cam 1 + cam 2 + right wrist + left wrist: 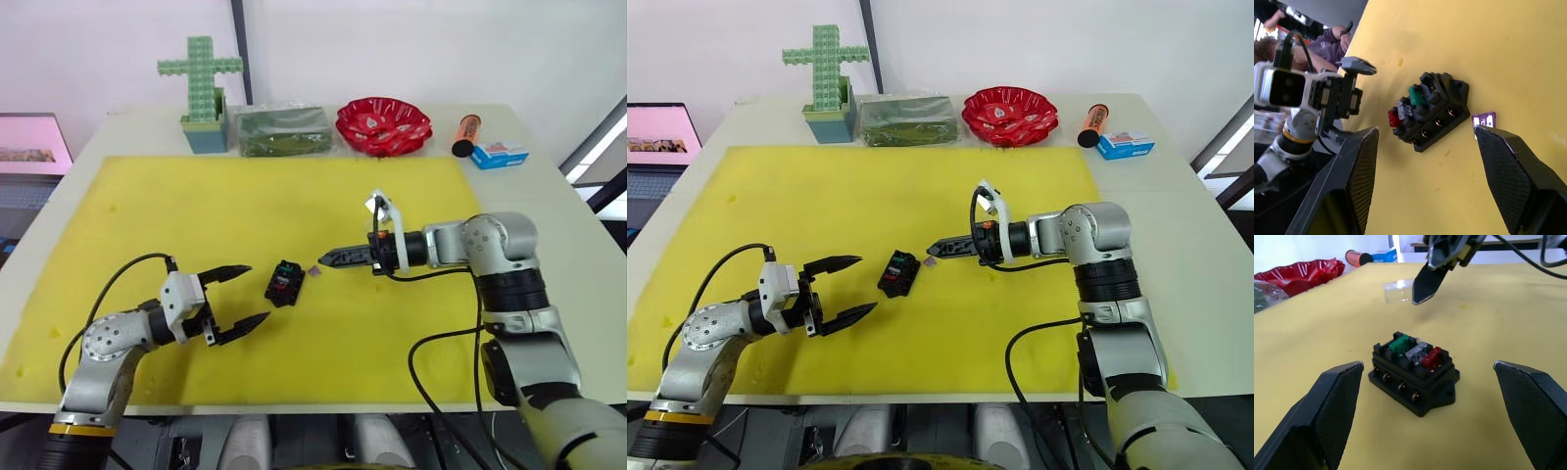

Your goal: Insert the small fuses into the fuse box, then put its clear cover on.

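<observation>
- The black fuse box [284,283] lay on the yellow foam mat [196,206], between the 2 grippers, with 3 fuses seated in a row: green [1399,343], grey-white [1417,352] and red [1431,358].
- The purple fuse [1484,119] lay flat on the mat just beside the box, on the side toward the right arm.
- The right gripper [329,258] hovered low with its tip almost over the purple fuse; the right wrist view showed its fingers spread wide and holding nothing, 1 fingertip [1484,134] close to the fuse.
- The left gripper [243,295] sat on the box's other side, fingers wide and empty, farther from the purple fuse.
- Judged from this, the right arm was the nearer one for picking up the last fuse.
- The clear cover [1397,291] rested on the mat on the far side of the right gripper.
</observation>
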